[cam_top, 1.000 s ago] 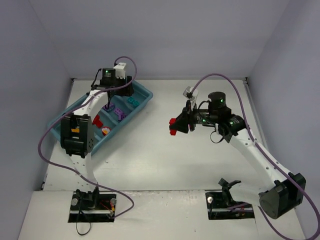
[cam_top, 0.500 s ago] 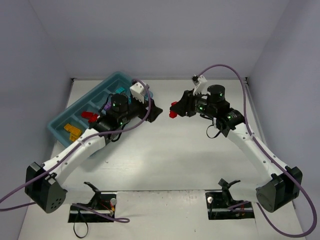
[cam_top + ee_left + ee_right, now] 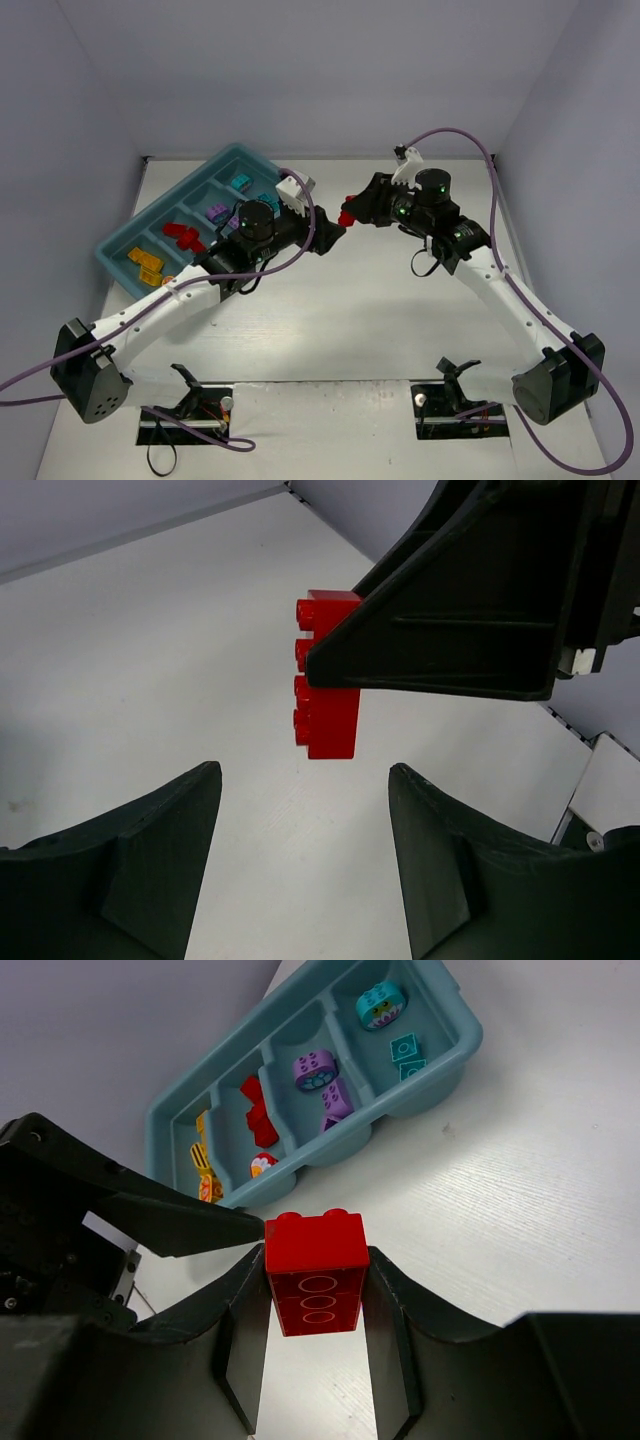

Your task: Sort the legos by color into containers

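The right tool (image 3: 352, 213) is clamped on a red brick (image 3: 316, 1260). Its two fingers press the brick's flat sides, and the studs point away from the wrist camera. The brick hangs clear of the white surface (image 3: 350, 320), roughly midway between the two arms and off to the right of the tray (image 3: 455, 1070).

The left tool (image 3: 326, 230) is stretched out toward it with its fingers well apart and nothing between them. From the left wrist, the brick sits just beyond the gap, lined up with it, and neither left finger touches it.

The tray lies at an angle near the back left corner of the surface, well apart from the held brick. Its four compartments are already filled by colour:
- Orange-yellow bricks (image 3: 147, 265) are in the end nearest the arms.
- Red bricks (image 3: 183, 237) are in the next compartment.
- Purple bricks (image 3: 320, 1080) come after those.
- Teal pieces (image 3: 392, 1025) are in the far end.

A small red-and-white piece (image 3: 262, 1165) lies at the front of the red compartment.
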`<action>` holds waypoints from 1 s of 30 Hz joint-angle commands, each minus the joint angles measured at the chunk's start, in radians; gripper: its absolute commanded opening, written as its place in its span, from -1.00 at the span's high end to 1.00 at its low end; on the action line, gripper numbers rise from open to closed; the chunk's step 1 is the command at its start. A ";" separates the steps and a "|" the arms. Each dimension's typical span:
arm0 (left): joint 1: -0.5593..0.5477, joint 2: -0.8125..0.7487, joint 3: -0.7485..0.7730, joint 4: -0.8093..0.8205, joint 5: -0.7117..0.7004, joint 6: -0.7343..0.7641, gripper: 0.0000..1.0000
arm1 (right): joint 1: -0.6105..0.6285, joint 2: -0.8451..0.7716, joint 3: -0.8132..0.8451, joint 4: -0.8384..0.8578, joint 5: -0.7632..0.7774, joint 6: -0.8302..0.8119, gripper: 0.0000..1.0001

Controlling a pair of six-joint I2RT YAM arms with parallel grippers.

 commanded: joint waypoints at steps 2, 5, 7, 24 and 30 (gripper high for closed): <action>-0.027 0.018 0.041 0.163 -0.021 -0.022 -0.22 | 0.013 -0.038 0.002 0.101 0.008 0.045 0.88; -0.034 0.048 0.048 0.199 -0.019 -0.023 -0.22 | 0.013 -0.046 -0.002 0.107 -0.003 0.065 0.88; -0.037 0.071 0.056 0.216 -0.016 -0.024 -0.22 | 0.013 -0.051 -0.004 0.112 -0.011 0.075 0.88; -0.047 0.104 0.045 0.337 -0.082 -0.047 0.58 | 0.013 -0.055 -0.041 0.125 -0.045 0.085 0.82; -0.044 0.091 0.003 0.334 -0.105 -0.054 1.00 | 0.013 -0.045 -0.050 0.133 -0.042 0.073 0.39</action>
